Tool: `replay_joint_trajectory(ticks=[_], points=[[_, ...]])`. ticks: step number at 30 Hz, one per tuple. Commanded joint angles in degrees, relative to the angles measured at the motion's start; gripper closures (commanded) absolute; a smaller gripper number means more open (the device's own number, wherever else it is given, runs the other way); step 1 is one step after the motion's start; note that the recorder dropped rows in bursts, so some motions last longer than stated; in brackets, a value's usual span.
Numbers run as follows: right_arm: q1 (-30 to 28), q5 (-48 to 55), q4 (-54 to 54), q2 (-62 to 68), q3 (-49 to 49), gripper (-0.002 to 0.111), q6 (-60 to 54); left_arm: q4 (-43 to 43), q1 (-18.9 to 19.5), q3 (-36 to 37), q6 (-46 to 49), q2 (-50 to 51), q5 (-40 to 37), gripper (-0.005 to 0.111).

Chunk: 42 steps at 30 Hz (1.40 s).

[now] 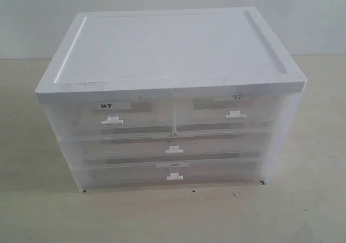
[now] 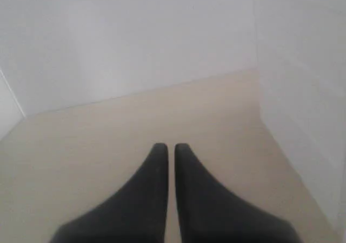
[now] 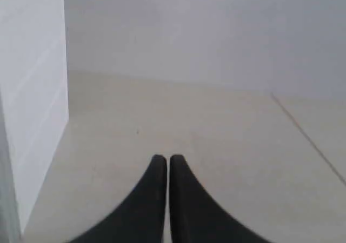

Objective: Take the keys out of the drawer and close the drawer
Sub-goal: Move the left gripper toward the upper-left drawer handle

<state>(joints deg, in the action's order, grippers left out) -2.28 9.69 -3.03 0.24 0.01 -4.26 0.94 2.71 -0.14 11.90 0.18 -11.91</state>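
Frosted translucent half-width plastic drawer (image 1: 116, 116), upper left in the smooth white boxy cabinet (image 1: 167, 48), sits fully pushed in. Matte black tapered left gripper (image 2: 170, 146) and right gripper (image 3: 164, 157) are pinched together, empty.

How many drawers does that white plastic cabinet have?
4, all shut: top-left drawer, top-right drawer, a full-width middle drawer, and a full-width bottom drawer. None looks hidden.

Bare test bench: plain white wall (image 1: 32, 16), pale tabletop (image 1: 162, 216), lone plastic drawer cabinet (image 1: 167, 54).
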Motion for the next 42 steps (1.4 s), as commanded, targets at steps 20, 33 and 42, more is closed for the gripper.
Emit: replay_joint_trajectory(ticks=[20, 33, 42], points=[[0.1, -41.3, -46.9, -0.1, -1.3, 0.108, 71.1, -57.3, -0.3, -5.8, -73.9, 13.2, 70.4, 0.102], [0.1, -54.8, -64.3, 26.0, -3.6, 0.108, 71.3, -70.4, -4.8, -11.1, -54.6, 52.6, 81.1, 0.102], [0.1, -63.0, -57.2, 51.1, -5.6, 0.108, 51.0, -49.0, -25.0, -11.1, -14.6, 72.6, 71.0, 0.102]])
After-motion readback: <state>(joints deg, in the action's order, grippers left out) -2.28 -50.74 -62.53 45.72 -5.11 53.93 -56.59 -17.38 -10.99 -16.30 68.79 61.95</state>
